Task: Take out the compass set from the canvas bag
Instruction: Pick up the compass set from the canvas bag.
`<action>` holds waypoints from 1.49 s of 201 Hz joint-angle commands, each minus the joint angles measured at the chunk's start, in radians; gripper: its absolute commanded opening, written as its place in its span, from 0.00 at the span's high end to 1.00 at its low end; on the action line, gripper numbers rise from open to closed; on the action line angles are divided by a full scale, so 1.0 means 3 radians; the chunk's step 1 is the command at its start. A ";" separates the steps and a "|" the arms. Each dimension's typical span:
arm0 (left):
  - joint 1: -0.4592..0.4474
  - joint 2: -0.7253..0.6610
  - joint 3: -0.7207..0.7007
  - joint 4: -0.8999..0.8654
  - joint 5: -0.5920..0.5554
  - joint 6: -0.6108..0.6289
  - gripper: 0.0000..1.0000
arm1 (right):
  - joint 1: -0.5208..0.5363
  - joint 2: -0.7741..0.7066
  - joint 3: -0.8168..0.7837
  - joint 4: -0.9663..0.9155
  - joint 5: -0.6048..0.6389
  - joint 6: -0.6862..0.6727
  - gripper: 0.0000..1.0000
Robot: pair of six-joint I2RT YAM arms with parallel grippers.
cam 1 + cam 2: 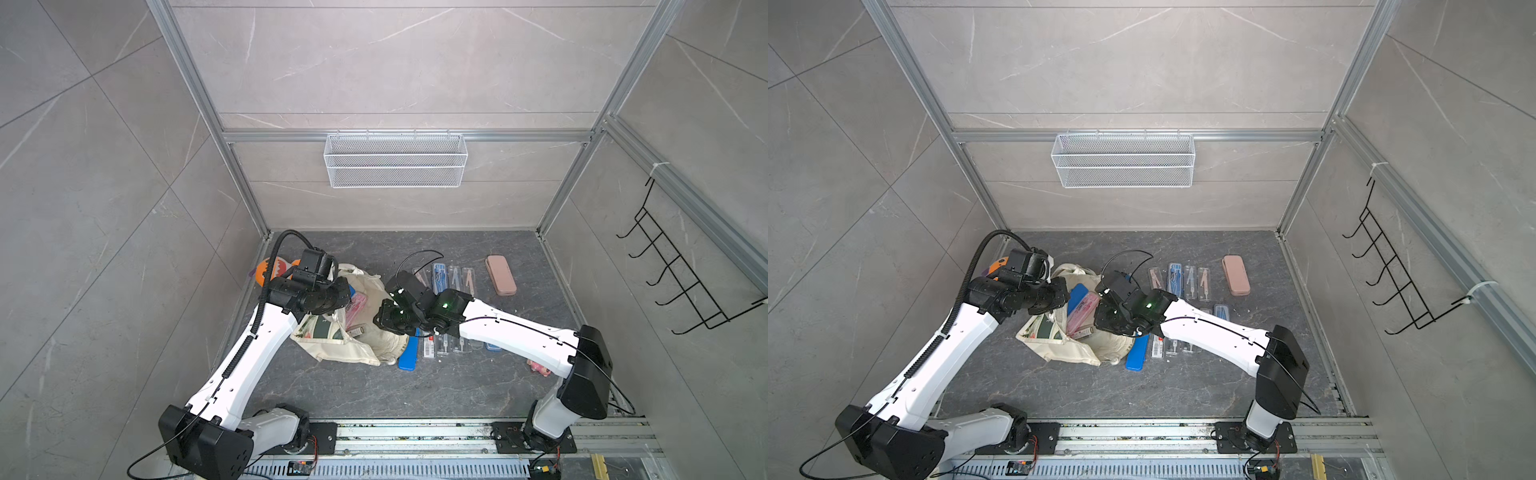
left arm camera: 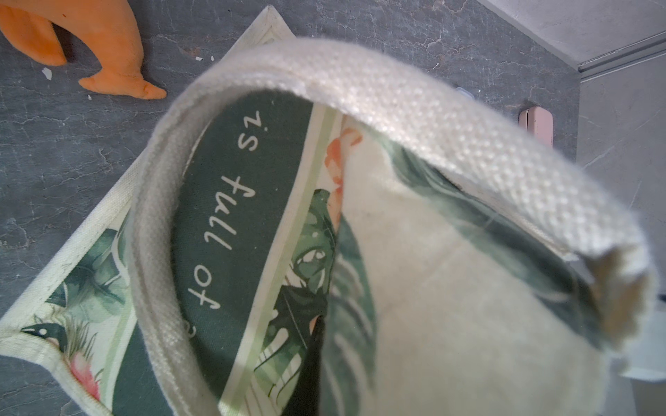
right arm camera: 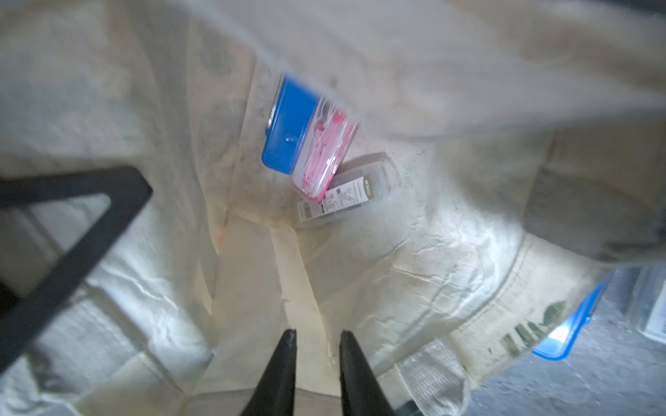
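Cream cloth with a dark green floral panel, the canvas bag (image 1: 345, 347) lies slumped on the dark marbled surface (image 1: 415, 390) with its mouth pulled open. Inside it, in the right wrist view, a compass set (image 3: 320, 158) in a clear pink-tinted case lies partly on top of a blue case (image 3: 284, 126). A clear labelled case (image 3: 346, 194) touches the pink case's lower end, and all three rest on the bag's inner cloth. The left hand (image 1: 1062, 293) is closed on the bag's cloth at the rim. Its wrist view is filled by a handle strap (image 2: 414, 119) and the white lettering. The right hand (image 3: 319, 345) is at the bag's mouth, pointing in. Its two fingertips stand a little apart with only cloth showing between them, gripping nothing and well short of the cases. Just beside the bag on the surface lies a second blue case (image 1: 408, 353), next to several clear cases (image 1: 430, 347) partly under the right arm. Farther back there is another row of clear cases (image 1: 444, 278) and a pink case (image 1: 500, 275). An orange plush toy (image 1: 266, 270) sits behind the left arm.
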 commanded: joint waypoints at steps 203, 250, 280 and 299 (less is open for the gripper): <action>-0.0009 -0.0058 0.0070 0.0062 0.0557 0.0037 1.00 | -0.0443 0.2031 0.1359 0.0438 -0.0340 0.0686 0.35; -0.0008 -0.0070 0.0022 0.0073 0.0611 0.0083 1.00 | -0.0444 0.2163 0.1545 0.0630 -0.0525 0.0439 0.39; -0.0008 -0.0070 -0.0011 0.0077 0.0663 0.0130 1.00 | -0.0440 0.2266 0.1670 0.0717 -0.0668 0.0362 0.44; -0.0009 -0.0077 -0.0012 0.0077 0.0711 0.0147 1.00 | -0.0436 0.2336 0.1765 0.0681 -0.0705 0.0337 0.50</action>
